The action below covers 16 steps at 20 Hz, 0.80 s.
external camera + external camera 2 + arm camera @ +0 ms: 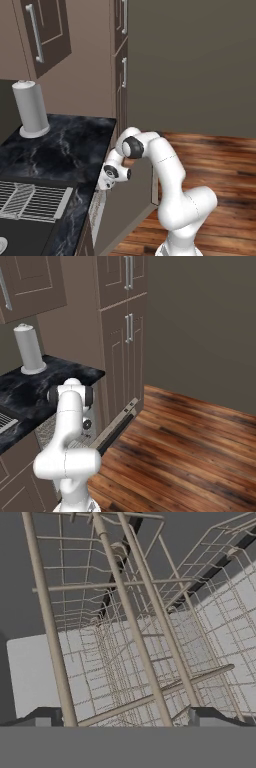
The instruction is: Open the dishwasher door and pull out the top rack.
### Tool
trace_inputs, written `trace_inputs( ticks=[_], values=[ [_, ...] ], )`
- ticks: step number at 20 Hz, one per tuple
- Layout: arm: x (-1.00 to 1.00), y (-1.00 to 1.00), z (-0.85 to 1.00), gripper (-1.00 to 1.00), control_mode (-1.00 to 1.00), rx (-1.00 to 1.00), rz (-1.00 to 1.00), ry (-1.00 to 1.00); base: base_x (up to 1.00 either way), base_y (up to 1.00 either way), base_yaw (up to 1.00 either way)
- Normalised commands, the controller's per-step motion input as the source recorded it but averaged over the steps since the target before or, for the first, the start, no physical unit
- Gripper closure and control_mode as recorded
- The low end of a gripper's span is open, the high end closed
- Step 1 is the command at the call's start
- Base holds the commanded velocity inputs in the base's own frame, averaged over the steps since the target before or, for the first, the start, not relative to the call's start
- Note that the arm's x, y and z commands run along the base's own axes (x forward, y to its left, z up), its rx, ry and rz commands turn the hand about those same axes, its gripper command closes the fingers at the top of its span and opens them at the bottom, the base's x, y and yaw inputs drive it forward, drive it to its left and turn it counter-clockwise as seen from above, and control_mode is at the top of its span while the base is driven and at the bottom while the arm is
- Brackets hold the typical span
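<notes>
Already the dishwasher door (116, 428) is hanging partly open, tilted out from the counter (60, 145) toward the wood floor (190, 446), so the rack pull is the step in hand. The gripper (124, 716) is sitting with its jaws spread wide and holding nothing, right up against the wires of the top rack (135, 637) inside the opening. Next it is needing to close on a front wire and draw the rack outward.

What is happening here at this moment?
A white robot arm is working at the dishwasher under the dark counter. The dishwasher door is already down and open. The gripper is at the top rack, its fingers spread wide around the wire bars, not yet closed on them.
</notes>
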Motion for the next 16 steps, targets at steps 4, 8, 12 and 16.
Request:
trace_inputs(
  ticks=[4, 8, 12, 16],
  values=[
    [0.23, 0.08, -0.37, -1.0, -1.0, 0.0, 0.0, 0.03, 0.0, 0.0, 0.0],
    [0.14, 0.05, -0.39, -1.0, -1.0, -0.01, 0.0, 0.05, 0.0, 0.0, 0.0],
    [0.01, 0.01, -0.48, -1.0, -1.0, -0.09, -0.04, 0.11, 0.0, 0.0, 0.0],
    [0.0, 0.0, -0.55, -1.0, -1.0, -0.15, -0.09, 0.14, 0.0, 0.0, 0.0]
  ],
)
